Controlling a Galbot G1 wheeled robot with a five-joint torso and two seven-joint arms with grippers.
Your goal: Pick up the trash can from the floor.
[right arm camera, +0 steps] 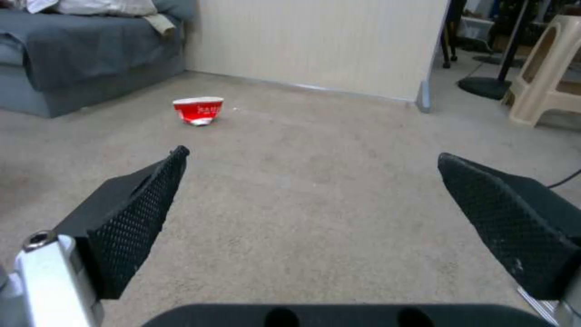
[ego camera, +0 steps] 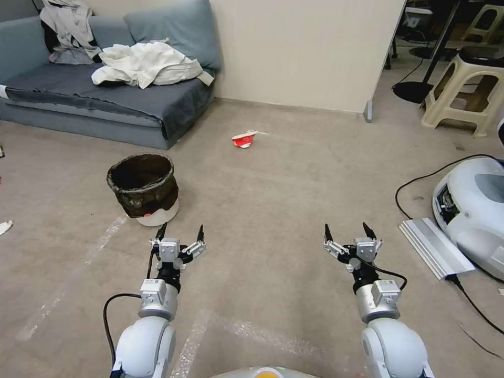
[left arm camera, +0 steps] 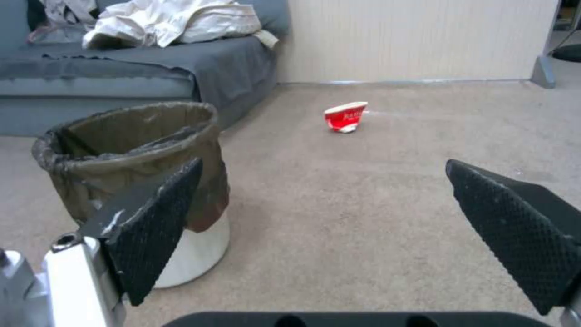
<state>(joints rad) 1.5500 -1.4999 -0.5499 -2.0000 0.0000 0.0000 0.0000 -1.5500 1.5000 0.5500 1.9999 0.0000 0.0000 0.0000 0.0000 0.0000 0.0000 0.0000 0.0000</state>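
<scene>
Galbot G1 reaching for a bin: the left gripper point(ego camera: 178, 231) is hovering low over the floor point(ego camera: 273, 199) w/ jaws spread wide and holding nothing; the right gripper point(ego camera: 349, 231) is waiting alongside at approx. 3 o'clock from it, jaws equally wide and empty.

The trash can point(ego camera: 143, 189) is standing upright on the carpet, its dark bag folded over the rim, just beyond the left jaws at roughly 11 o'clock from them, near but not touching; in the left wrist view the bin point(left arm camera: 136, 181) is sitting partly behind one fingertip point(left arm camera: 154, 227), not between the two, so the opening is pointing past it.

Judgement: the step in hand looks like the approach. To do it well, the arm probably needs swinging toward 11 o'clock until the rim is centred in the gap, one jaw inside the bag and one outside, closing on the wall itself rather than loose bag; a light bin may tip or skid if nudged side-on.

A crushed red cup point(ego camera: 244, 139) is lying well apart at 1 o'clock, near the sofa point(ego camera: 105, 100).
</scene>
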